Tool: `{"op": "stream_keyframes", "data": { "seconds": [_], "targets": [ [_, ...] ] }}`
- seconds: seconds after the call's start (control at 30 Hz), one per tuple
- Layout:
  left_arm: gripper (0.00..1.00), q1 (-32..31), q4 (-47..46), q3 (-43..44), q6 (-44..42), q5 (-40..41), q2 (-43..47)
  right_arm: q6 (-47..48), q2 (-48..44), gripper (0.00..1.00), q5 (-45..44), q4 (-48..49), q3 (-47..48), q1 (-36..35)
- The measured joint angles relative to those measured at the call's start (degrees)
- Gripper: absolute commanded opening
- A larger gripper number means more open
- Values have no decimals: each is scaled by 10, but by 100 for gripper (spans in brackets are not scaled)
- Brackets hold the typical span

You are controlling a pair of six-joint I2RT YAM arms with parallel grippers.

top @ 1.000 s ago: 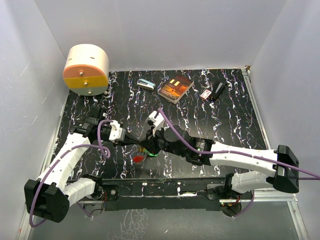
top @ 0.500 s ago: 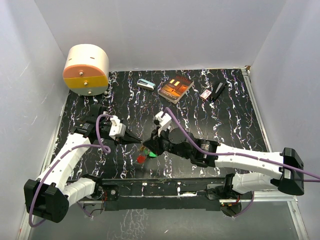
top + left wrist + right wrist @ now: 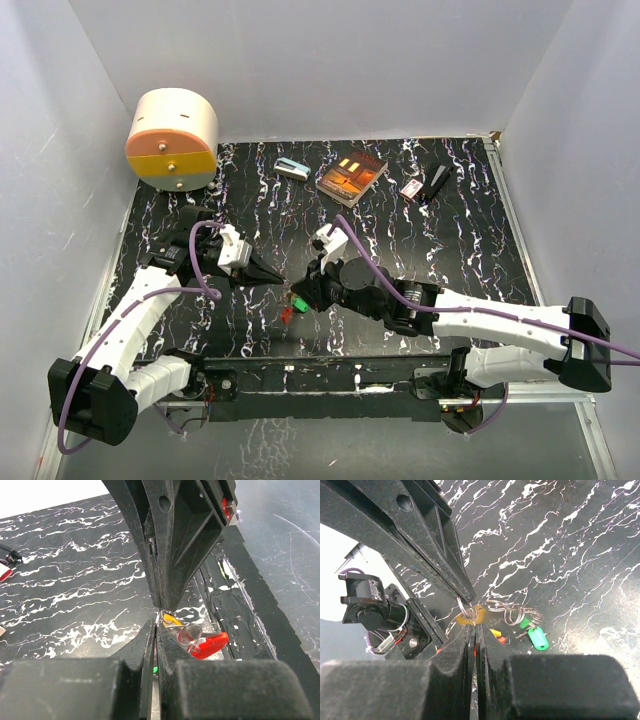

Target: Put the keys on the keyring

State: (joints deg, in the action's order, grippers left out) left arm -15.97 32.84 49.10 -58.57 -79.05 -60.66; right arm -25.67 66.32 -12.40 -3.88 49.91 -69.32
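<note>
The keys hang in a bunch between the two grippers, well above the black marbled table [image 3: 400,240]. In the top view I see a red key [image 3: 286,314] and a green one [image 3: 299,301]. My left gripper [image 3: 283,283] is shut on a thin wire keyring [image 3: 464,608]. My right gripper [image 3: 298,292] is shut just to the right of it, on the yellow key head [image 3: 472,615]. More linked rings [image 3: 512,611] and a green tag [image 3: 537,638] trail to the right. The left wrist view shows the yellow head [image 3: 170,619], a ring [image 3: 189,632] and the red key [image 3: 207,645].
A cream and orange drum-shaped box [image 3: 172,139] stands at the back left. A teal-and-white box [image 3: 292,168], a book [image 3: 351,176], a red-and-white box [image 3: 410,188] and a black object [image 3: 436,183] lie along the back edge. The table's front rail [image 3: 330,375] is below the keys.
The right wrist has shifted right and back, and the left wrist has drawn back a little. The key bunch has moved slightly right with the two tips now slightly apart.
</note>
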Motion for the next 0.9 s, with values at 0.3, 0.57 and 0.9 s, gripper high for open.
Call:
{"op": "stream_keyframes", "data": {
  "seconds": [0.3, 0.57, 0.9],
  "targets": [
    [0, 0, -8, 0, 31, -25, 0, -4, -4, 8, -18, 24, -17, -1],
    [0, 0, 2, -1, 25, -39, 5, -2, -16, 8, -27, 69, -46, -3],
    [0, 1, 9, -4, 11, -50, 10, 16, -8, 8, -8, 86, -48, -4]
  ]
}}
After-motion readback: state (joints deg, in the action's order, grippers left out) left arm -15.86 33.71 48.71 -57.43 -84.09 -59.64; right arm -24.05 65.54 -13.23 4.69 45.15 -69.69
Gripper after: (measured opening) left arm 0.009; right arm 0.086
